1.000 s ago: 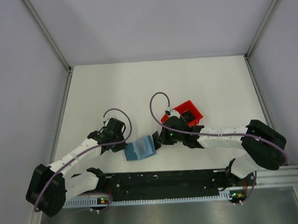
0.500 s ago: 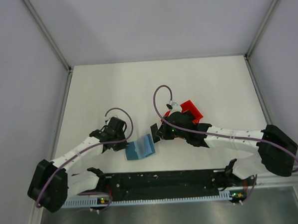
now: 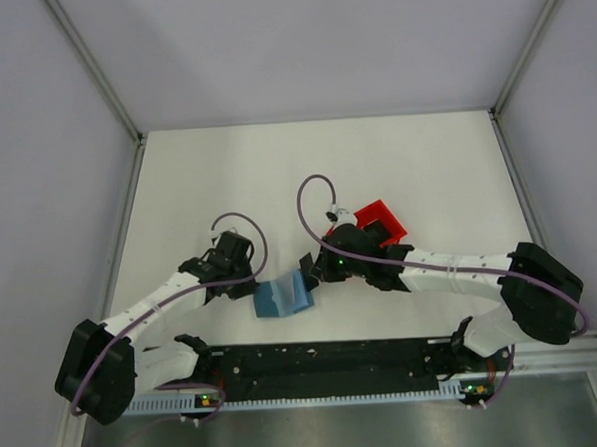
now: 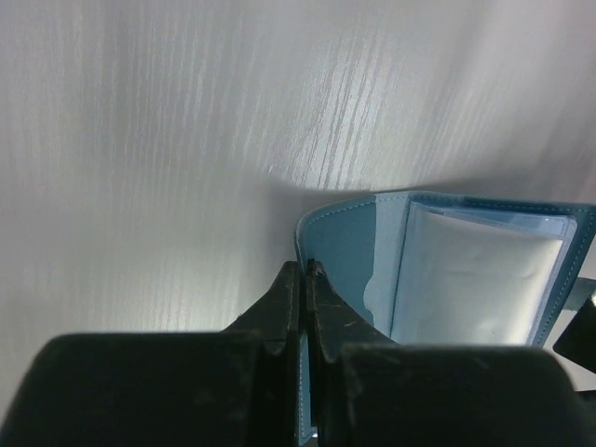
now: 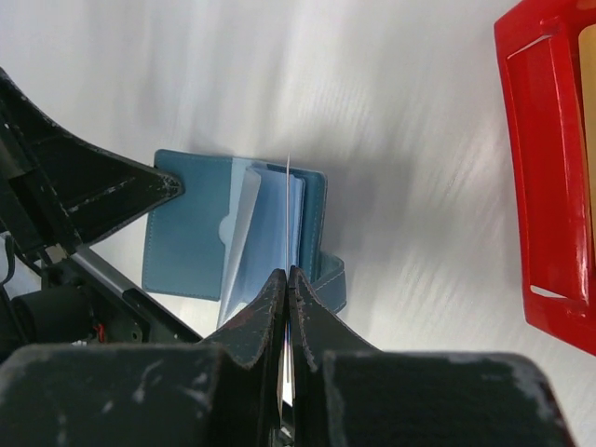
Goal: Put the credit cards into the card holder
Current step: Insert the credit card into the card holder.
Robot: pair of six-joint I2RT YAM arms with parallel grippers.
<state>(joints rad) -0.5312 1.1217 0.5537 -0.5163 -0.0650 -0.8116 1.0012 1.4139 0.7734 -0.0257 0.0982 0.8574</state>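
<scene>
The teal-blue card holder (image 3: 282, 298) lies open on the table between the arms. My left gripper (image 3: 243, 279) is shut on the edge of its left cover (image 4: 340, 247), and the shiny pockets (image 4: 475, 279) lie to the right. My right gripper (image 3: 309, 271) is shut on a thin card (image 5: 288, 200) seen edge-on. The card's far edge stands over the holder's pocket leaves (image 5: 270, 223); I cannot tell if it is inside one. In the right wrist view the left gripper's fingers (image 5: 102, 200) rest on the holder (image 5: 191, 233). Another gold/tan card (image 5: 589, 102) lies in the red bin.
The red bin (image 3: 379, 222) stands just right of the right gripper, and its rim (image 5: 526, 177) fills the right edge of the right wrist view. The black rail of the arm bases (image 3: 326, 360) runs close below the holder.
My right gripper has raised the card a little by the holder's pockets. The left gripper and the holder shifted slightly right.
</scene>
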